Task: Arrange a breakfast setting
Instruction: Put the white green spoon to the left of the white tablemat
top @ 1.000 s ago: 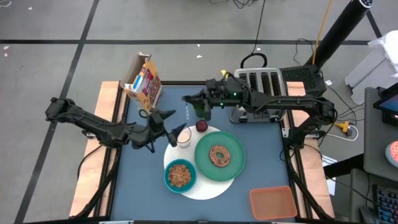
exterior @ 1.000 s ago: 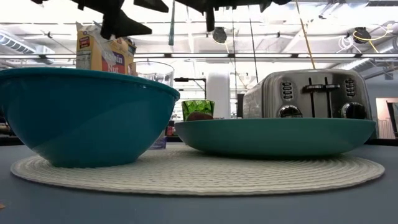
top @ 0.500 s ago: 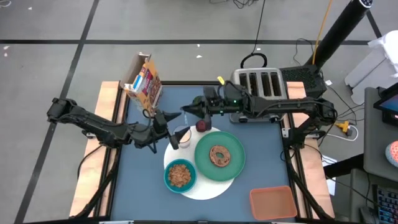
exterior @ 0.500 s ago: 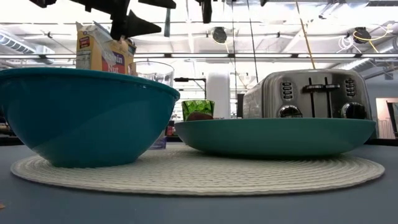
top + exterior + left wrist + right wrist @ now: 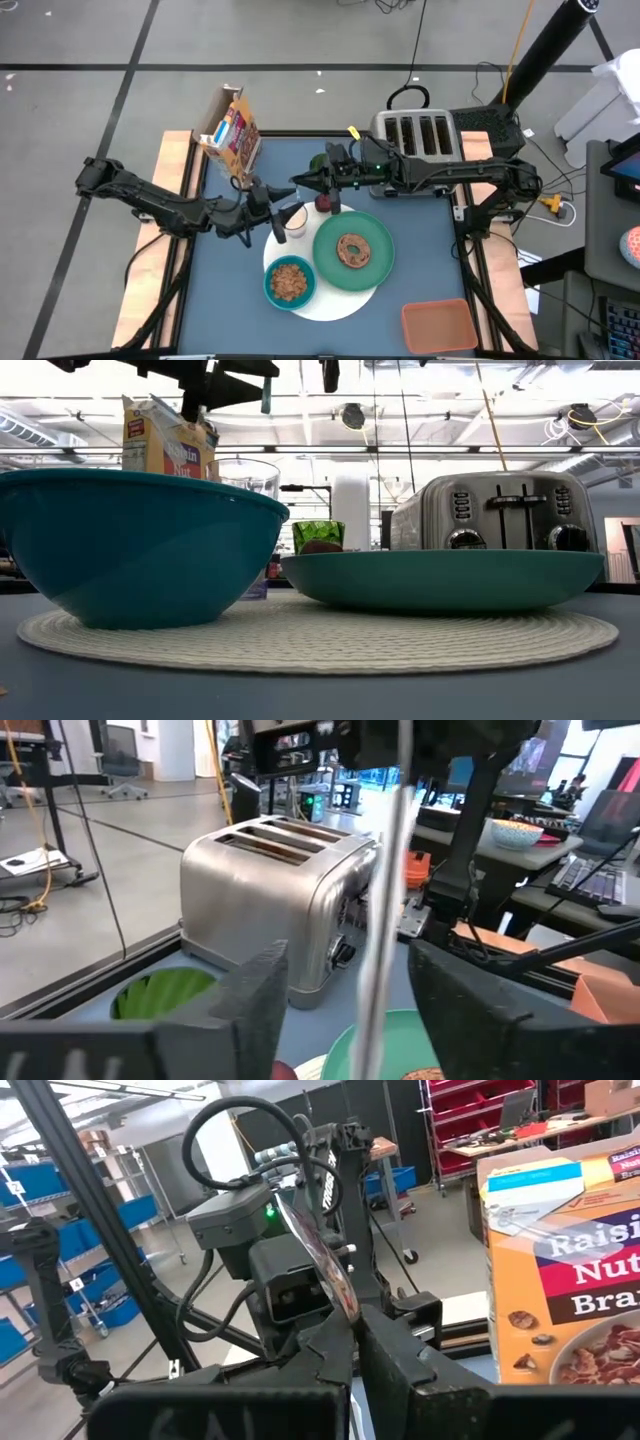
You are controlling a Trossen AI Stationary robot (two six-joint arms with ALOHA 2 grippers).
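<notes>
High view | teal bowl (image 5: 290, 281) holds brown cereal, on white disc (image 5: 340, 297) | green plate (image 5: 353, 250) carries bagel (image 5: 352, 249) | right gripper (image 5: 297, 179) pinches spoon (image 5: 318, 1260) above milk glass (image 5: 294, 220) | left gripper (image 5: 278, 208) fingers spread around spoon handle.

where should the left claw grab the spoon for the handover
Take the spoon by the free stretch sticking out past the right claw, which is pinched shut on its other part. That stretch runs as a thin straight bar through the gap of the open left claw, so coming head-on, opposite the right arm, and closing across the bar looks best.
</notes>
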